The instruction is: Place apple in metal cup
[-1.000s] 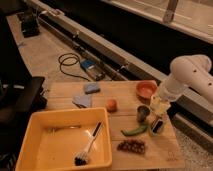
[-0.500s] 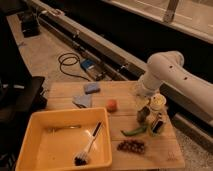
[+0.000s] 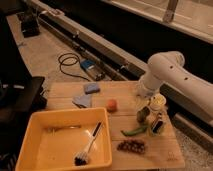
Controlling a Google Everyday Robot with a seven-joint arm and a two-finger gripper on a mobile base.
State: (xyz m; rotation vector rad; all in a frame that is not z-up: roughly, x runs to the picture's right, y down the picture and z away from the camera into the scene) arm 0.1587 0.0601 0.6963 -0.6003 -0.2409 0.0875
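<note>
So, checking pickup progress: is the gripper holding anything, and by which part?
Nothing: the apple lies free on the table, the gripper apart to its right.

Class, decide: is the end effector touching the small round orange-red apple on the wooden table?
Apart. The camera view shows the end effector hanging right of the apple, with bare wooden table plainly between them.

End effector (image 3: 144, 101) by metal cup (image 3: 143, 115), apple (image 3: 111, 104) — leftward

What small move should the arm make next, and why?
Probably swing the gripper left and lower it over the apple. The apple lies free on the table, while the gripper hangs to its right, just behind the metal cup, apparently empty.
</note>
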